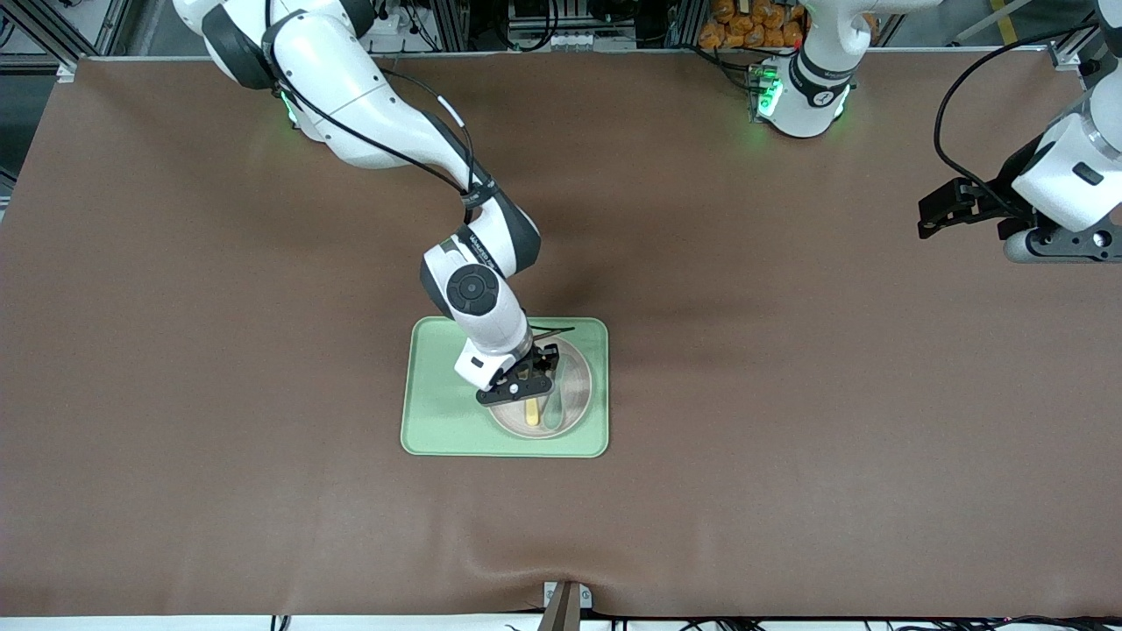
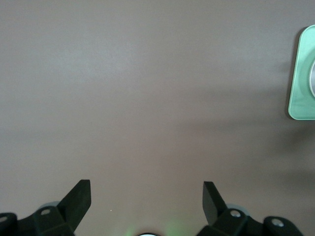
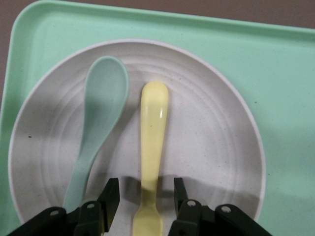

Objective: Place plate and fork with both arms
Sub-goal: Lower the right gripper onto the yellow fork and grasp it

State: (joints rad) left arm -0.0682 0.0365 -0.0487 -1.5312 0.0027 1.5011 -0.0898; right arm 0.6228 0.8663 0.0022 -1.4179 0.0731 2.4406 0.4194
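The pale plate (image 1: 577,392) sits on the green tray (image 1: 438,412) mid-table. The yellow fork (image 1: 532,412) lies flat on the plate beside a grey-green spoon (image 1: 554,410). My right gripper (image 1: 524,386) is low over the plate, open, its fingers on either side of the fork's neck without touching it. In the right wrist view the fork (image 3: 153,128), the spoon (image 3: 101,108), the plate (image 3: 211,137) and the right gripper (image 3: 145,192) show clearly. My left gripper (image 1: 931,219) waits open and empty over bare table at the left arm's end; it also shows in the left wrist view (image 2: 146,194).
The tray (image 3: 275,73) has a raised rim around the plate. One corner of the tray (image 2: 300,78) shows at the edge of the left wrist view. Brown mat (image 1: 789,438) covers the table around the tray.
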